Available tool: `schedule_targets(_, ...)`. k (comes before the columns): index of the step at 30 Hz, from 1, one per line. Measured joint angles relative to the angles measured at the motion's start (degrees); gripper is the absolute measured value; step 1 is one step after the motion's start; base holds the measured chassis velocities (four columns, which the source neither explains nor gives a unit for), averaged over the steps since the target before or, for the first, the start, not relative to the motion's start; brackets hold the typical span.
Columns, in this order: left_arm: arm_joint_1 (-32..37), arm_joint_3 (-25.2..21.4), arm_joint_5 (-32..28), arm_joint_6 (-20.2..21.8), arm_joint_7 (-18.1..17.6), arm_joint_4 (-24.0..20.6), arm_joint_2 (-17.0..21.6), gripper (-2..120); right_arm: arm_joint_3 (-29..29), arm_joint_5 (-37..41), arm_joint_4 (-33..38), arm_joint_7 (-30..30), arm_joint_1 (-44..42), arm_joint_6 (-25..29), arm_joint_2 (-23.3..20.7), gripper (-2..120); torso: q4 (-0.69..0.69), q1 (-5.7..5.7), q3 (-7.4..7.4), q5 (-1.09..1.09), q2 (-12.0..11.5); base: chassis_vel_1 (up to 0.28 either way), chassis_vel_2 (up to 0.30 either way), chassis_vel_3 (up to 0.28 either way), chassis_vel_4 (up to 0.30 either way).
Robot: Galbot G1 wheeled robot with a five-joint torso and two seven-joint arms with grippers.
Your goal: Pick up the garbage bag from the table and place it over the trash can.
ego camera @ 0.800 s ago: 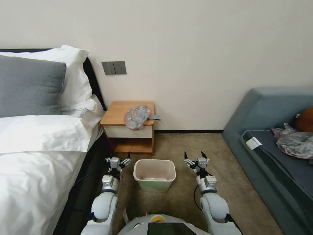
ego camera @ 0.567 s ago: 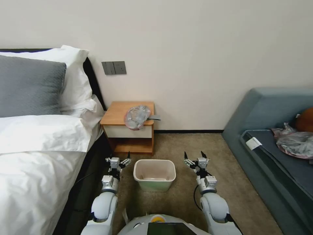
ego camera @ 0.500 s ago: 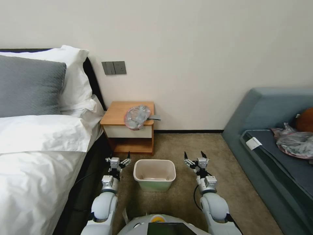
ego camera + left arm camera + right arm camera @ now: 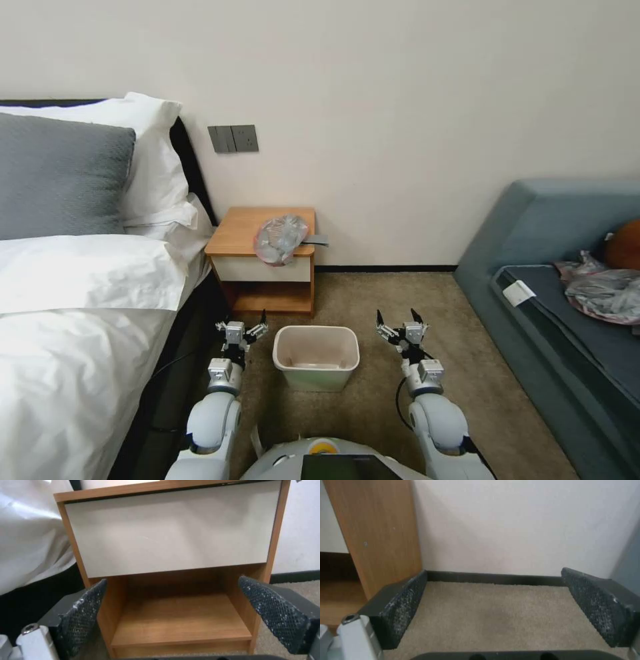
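Both my jaws are spread wide and hold nothing: my left gripper (image 4: 248, 325) and my right gripper (image 4: 400, 321) hang low on either side of the trash can (image 4: 315, 357) on the carpet. Beyond it, the garbage bag (image 4: 280, 239) lies crumpled on the table (image 4: 241, 230), drooping over its front edge near the right corner, well apart from both grippers.
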Motion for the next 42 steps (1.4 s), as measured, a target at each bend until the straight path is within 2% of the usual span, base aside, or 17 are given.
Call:
schedule_targets(27,0.1,0.0,-0.1,0.0,0.0,-0.2,0.0,100,-0.1,-0.1,1.3,0.1,-0.6,-0.3,0.0,100,0.0,0.0,0.0,0.0,0.0,0.0,0.0,0.0,0.0)
schedule_targets(31,2.3,-0.5,-1.6,1.5,-0.7,-5.2,-0.1,100,-1.0,-0.9,8.4,1.1,-3.5,-2.0,0.4,100,0.0,0.0,0.0,0.0,0.0,0.0,0.0,0.0,0.0)
schedule_targets(32,2.3,-0.5,-1.6,1.5,-0.7,-5.2,-0.1,100,-1.0,-0.9,8.4,1.1,-3.5,-2.0,0.4,100,0.0,0.0,0.0,0.0,0.0,0.0,0.0,0.0,0.0)
schedule_targets(36,4.9,-1.1,-3.6,3.4,-1.7,-11.4,-0.4,100,-1.9,-1.8,15.9,2.2,-6.5,-3.9,0.9,100,0.0,0.0,0.0,0.0,0.0,0.0,0.0,0.0,0.0)
schedule_targets(42,6.5,-1.5,-4.7,4.7,-2.3,-15.2,-0.4,100,-2.5,-2.0,21.2,3.0,-8.6,-5.3,1.1,100,0.0,0.0,0.0,0.01,0.0,0.0,0.0,0.0,0.0)
